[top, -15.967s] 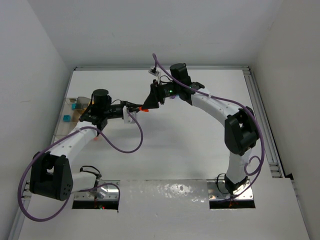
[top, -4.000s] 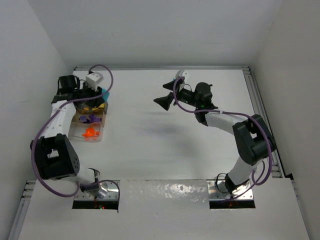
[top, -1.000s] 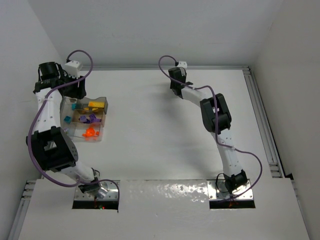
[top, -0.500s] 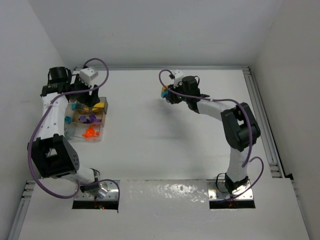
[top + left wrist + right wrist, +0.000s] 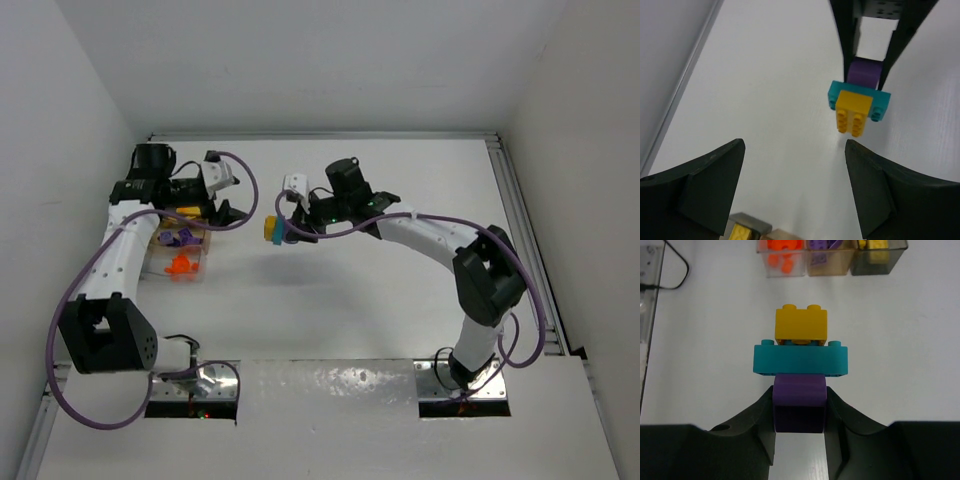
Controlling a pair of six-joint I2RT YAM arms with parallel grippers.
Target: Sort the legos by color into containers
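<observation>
The right gripper (image 5: 800, 412) is clamping the purple end of a lego stack (image 5: 800, 360) in mid-air. The left gripper (image 5: 794, 150) is gaping wide before its yellow brick (image 5: 854, 111), which probably needs plucking off next for the containers (image 5: 832, 267).

The left arm (image 5: 113, 262) rises from its base along the left side of the tray (image 5: 160, 272), bends beyond the tray's far end and reaches right across its far part. The left gripper (image 5: 226, 213) hangs just past the tray's right edge, jaws wide apart with nothing between them. The right arm (image 5: 440, 235) arcs from its base leftward toward the tray. The right gripper (image 5: 292, 228) points at the tray from well to its right, jaws clamped on the purple end of a stack (image 5: 273, 231). The two grippers face each other, apart.
</observation>
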